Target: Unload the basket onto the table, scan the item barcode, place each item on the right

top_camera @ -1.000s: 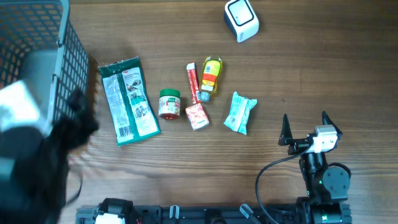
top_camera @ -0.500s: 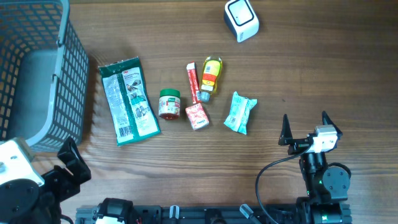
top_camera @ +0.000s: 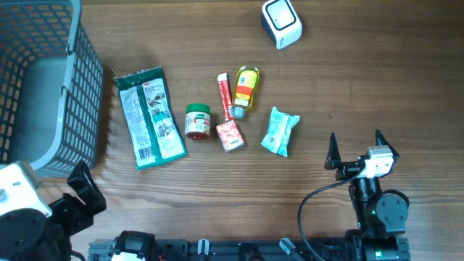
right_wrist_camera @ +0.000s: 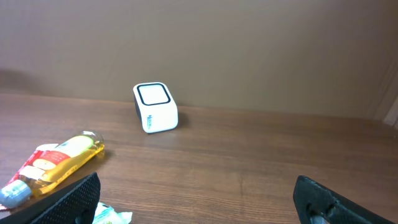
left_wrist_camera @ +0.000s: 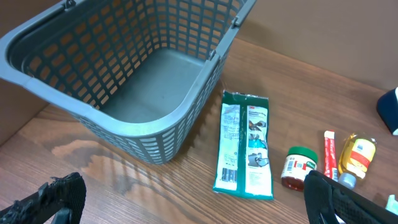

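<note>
The white barcode scanner (top_camera: 281, 23) stands at the far edge of the table, its window facing up; it also shows in the right wrist view (right_wrist_camera: 155, 107). Several items lie mid-table: a green pouch (top_camera: 150, 117) with its barcode up (left_wrist_camera: 244, 144), a green-lidded jar (top_camera: 197, 121), a red stick pack (top_camera: 225, 96), a yellow bottle (top_camera: 246, 88), a small red packet (top_camera: 230, 135) and a pale green packet (top_camera: 280, 131). My left gripper (top_camera: 81, 190) is open at the near left corner. My right gripper (top_camera: 355, 145) is open at the near right, holding nothing.
A grey mesh basket (top_camera: 83, 94) fills the far left of the table, and its inside shows empty in the left wrist view (left_wrist_camera: 155, 134). The right arm's cable (top_camera: 308, 206) loops over the table's front edge.
My left arm has pulled back from over the basket to the near left corner, then held still. The right arm and the items have not moved.
</note>
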You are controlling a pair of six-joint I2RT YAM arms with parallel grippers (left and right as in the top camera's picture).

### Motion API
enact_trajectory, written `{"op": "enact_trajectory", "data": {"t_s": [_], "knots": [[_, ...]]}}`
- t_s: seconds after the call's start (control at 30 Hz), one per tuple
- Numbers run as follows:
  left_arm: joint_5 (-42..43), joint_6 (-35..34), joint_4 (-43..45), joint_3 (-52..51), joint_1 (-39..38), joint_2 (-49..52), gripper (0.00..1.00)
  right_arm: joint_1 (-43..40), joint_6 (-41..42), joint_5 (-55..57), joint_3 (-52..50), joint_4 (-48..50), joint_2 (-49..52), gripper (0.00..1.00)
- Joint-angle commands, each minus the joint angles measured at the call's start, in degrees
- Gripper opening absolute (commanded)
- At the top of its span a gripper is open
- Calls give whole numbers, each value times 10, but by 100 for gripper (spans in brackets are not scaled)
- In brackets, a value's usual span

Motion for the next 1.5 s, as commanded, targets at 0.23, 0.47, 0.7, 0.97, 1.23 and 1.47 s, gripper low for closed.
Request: {"op": "enact_trajectory", "data": {"t_s": [0.23, 0.47, 0.7, 0.97, 1.23, 1.47], "knots": [[-11, 3, 3, 0, 2, -1, 100, -2, -10, 11, 0, 3, -2, 100], [62, 26, 5, 0, 2, -1, 100, -2, -10, 11, 0, 3, -2, 100], [194, 147, 6, 0, 2, -1, 100, -2, -10, 11, 0, 3, -2, 99], [195, 147, -18, 0, 2, -1, 100, -2, 221, -81, 0, 4, -2, 100], [195, 147, -21, 0, 2, -1, 100, -2, 730, -219, 0, 21, 24, 100], [195, 147, -21, 0, 2, -1, 100, -2, 588, -383, 10, 20, 78, 100]]}}
